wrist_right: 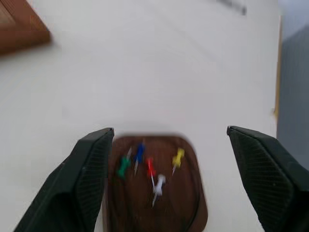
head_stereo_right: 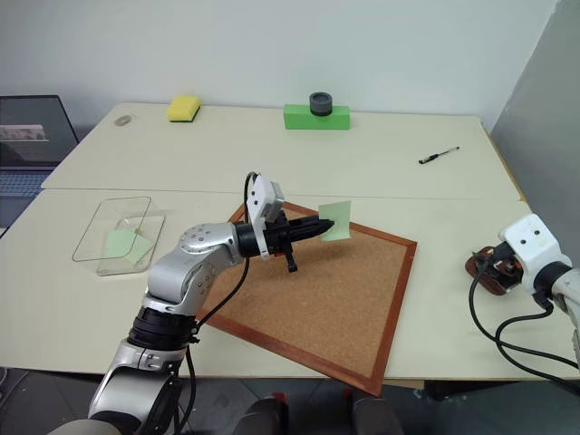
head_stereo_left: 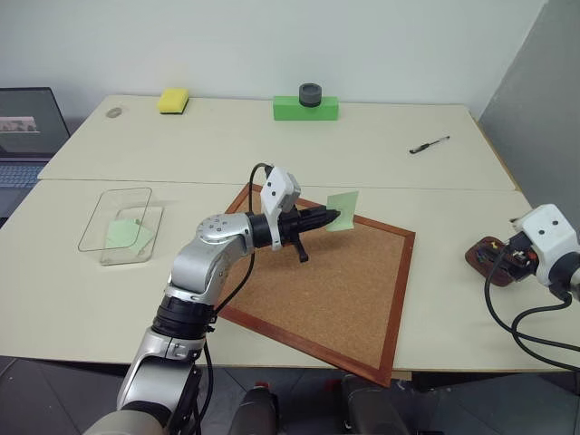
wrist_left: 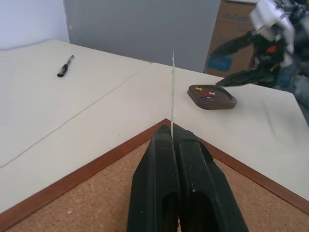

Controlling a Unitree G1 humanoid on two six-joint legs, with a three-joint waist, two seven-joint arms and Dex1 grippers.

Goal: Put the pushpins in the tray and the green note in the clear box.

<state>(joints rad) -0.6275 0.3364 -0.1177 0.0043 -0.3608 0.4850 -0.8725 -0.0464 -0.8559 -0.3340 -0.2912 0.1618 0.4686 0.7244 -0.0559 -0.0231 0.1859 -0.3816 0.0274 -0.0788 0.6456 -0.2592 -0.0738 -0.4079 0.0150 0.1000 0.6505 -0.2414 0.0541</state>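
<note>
Left gripper (head_stereo_left: 337,216): fingers pinched green note (head_stereo_left: 343,210) upright over corkboard (head_stereo_left: 344,290), likely for carrying to clear box (head_stereo_left: 102,224), which held another green slip | Right gripper (wrist_right: 166,164): fingers spread above tray (wrist_right: 155,183), pushpins (wrist_right: 149,166) inside, seemingly released | Beyond: pen (head_stereo_left: 429,144), green block (head_stereo_left: 305,108) on bench (head_stereo_left: 227,136).

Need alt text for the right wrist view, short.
Right gripper, fingers spread wide, hovers over the dark brown tray on a pale table. Five pushpins lie in it: green, blue, red, white, yellow.
</note>
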